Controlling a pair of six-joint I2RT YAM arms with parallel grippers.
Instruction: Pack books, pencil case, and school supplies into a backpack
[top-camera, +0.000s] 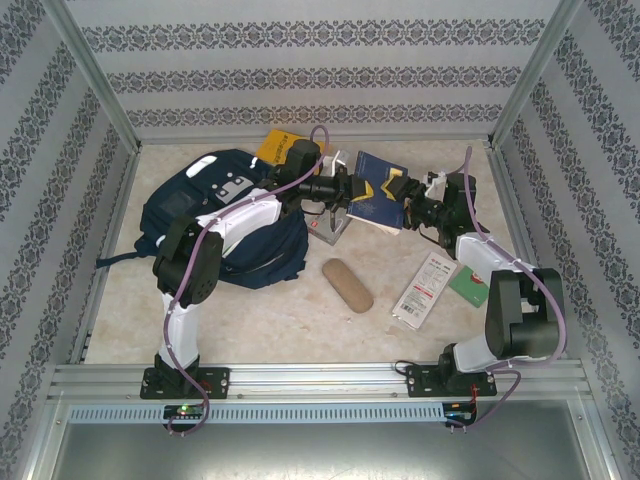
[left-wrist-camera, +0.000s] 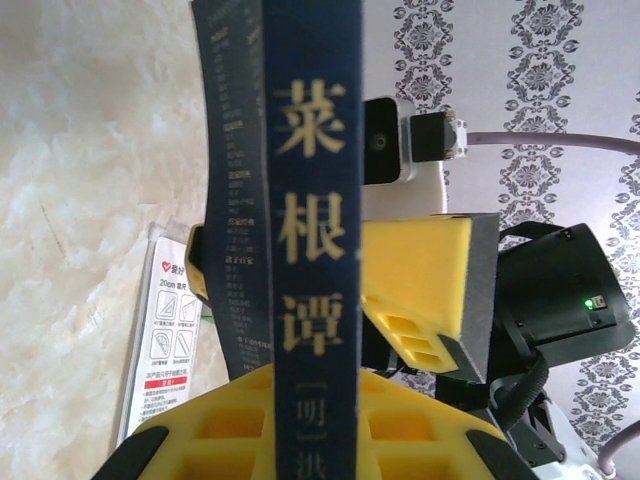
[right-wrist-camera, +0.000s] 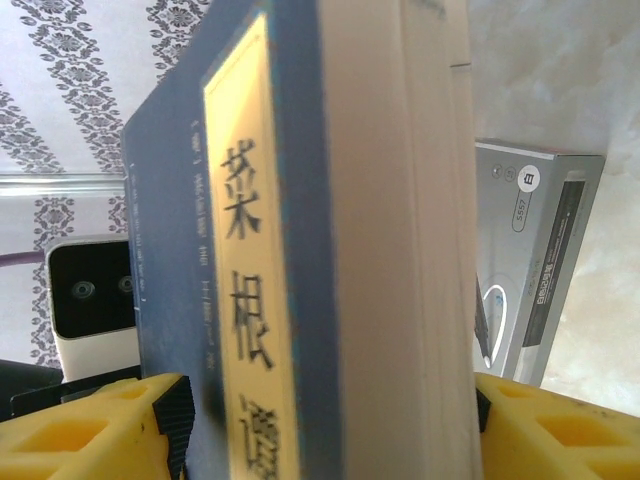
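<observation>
navy book (top-camera: 375, 205), pinched in left gripper (left-wrist-camera: 310, 430), straddled by right gripper (right-wrist-camera: 330, 430)

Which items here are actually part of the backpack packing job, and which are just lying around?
Job:
backpack
navy book
yellow book
grey box
tan pencil case
white packet
green flat item

Lying about:
No loose extras that I can see, just fixtures:
metal frame
patterned walls
</observation>
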